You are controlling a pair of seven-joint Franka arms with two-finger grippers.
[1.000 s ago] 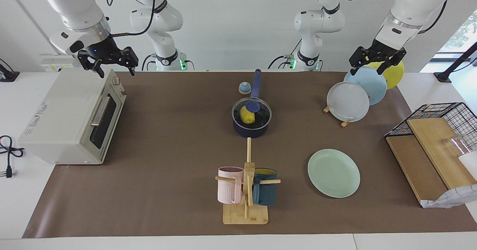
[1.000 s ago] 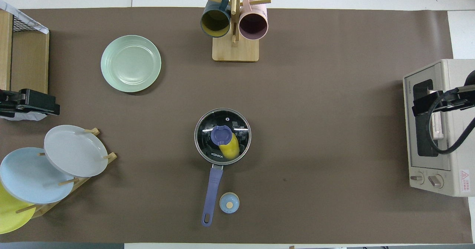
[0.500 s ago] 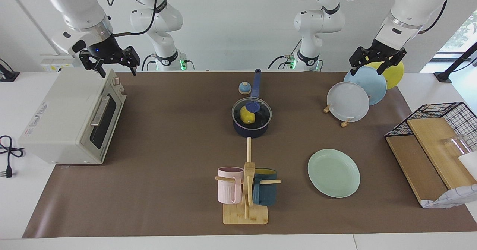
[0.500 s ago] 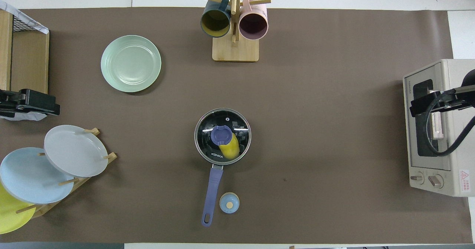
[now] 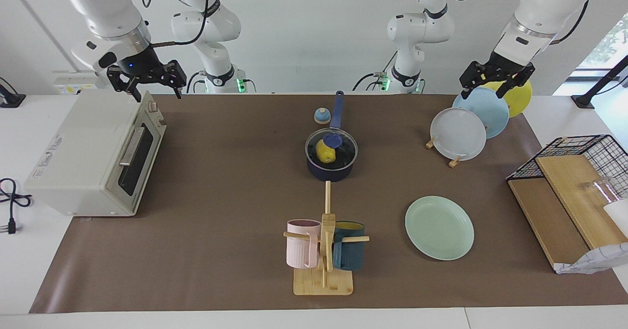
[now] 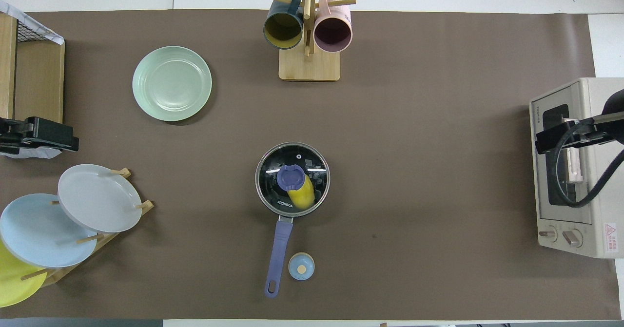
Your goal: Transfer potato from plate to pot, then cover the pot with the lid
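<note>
The yellow potato lies inside the dark blue pot, seen through the glass lid that sits on the pot. In the overhead view the potato shows under the lid, and the pot's handle points toward the robots. The mint-green plate is bare, farther from the robots than the pot, toward the left arm's end; it also shows in the overhead view. My right gripper is open and empty above the toaster oven. My left gripper is open and empty above the plate rack.
A toaster oven stands at the right arm's end. A rack with grey, light-blue and yellow plates stands at the left arm's end, with a wire basket and wooden boards farther out. A mug tree and a small bell flank the pot.
My right gripper has barely moved over the toaster oven's back corner. The left arm, pot, lid and potato have not moved.
</note>
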